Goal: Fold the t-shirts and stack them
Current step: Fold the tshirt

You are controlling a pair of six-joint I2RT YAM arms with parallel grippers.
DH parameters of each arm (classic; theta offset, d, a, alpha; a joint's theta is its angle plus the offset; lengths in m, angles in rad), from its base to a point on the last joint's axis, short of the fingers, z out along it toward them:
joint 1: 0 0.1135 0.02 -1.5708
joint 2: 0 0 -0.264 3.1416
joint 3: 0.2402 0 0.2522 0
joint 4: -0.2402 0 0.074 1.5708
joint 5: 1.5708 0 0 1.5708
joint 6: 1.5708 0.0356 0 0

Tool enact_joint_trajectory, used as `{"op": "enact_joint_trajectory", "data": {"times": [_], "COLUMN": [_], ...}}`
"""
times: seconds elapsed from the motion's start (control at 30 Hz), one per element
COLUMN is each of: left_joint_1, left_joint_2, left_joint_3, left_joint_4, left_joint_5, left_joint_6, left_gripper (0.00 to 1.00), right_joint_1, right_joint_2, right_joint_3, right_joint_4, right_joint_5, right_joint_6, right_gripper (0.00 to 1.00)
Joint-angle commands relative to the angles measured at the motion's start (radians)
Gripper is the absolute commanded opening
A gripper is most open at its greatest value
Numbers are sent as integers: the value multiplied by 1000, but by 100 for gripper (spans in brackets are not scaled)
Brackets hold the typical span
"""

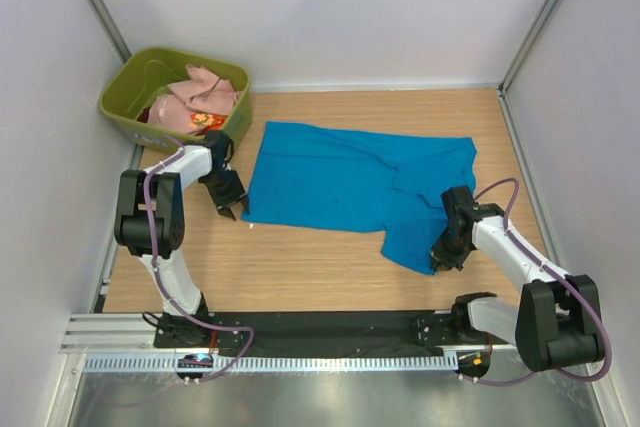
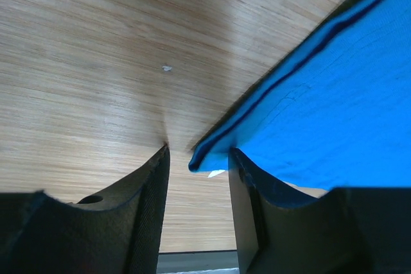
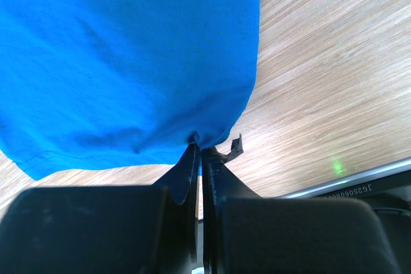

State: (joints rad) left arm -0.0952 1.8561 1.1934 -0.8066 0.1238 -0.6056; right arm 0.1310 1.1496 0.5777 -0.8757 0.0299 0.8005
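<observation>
At desk centre: blue t-shirt (image 1: 350, 182) lies spread and mostly flat, long axis 9-to-3 o'clock, with bare desk (image 1: 300, 267) around it.
At 10 o'clock: olive tub (image 1: 122, 107) holds the pink t-shirt (image 1: 200, 92) and red-orange t-shirt (image 1: 208, 123), both bunched and not yet folded.
Step in hand (our read): take both near corners, then fold the blue t-shirt.
Left pincer (image 1: 232, 205): at the shirt's 8 o'clock corner. Jaws apart, astride the hem corner. Cloth sits in the gap, not clamped.
Right pincer (image 1: 443, 259): at the shirt's 5 o'clock flap. Jaws together, clamped on the cloth edge.
How we'd do it well: seat the left corner deeper between the fingers before closing, so we catch the hem and not just the tip. Then lift both sides level, with the near edge taut so no crease rolls in.
Risk: the right-side bite looks thin and may slip under pull.
Progress: early, we judge. Nothing is stacked.
</observation>
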Motion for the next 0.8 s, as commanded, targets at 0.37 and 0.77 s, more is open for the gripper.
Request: {"op": "enact_joint_trajectory", "data": {"times": [0.37, 0.77], "left_joint_1": [6, 5], "left_joint_2": [-18, -187], "left_joint_3": [-32, -71], "left_joint_4": [30, -63], "left_joint_5": [4, -39], "left_joint_6": [-13, 30], "left_gripper": [0, 0], "right_joint_1": [2, 2], "right_joint_2": [-83, -240], "right_joint_3": [54, 172], "right_joint_4": [-66, -344], "right_joint_5": [27, 18], "right_joint_6": [-12, -35], "right_gripper": [1, 1]}}
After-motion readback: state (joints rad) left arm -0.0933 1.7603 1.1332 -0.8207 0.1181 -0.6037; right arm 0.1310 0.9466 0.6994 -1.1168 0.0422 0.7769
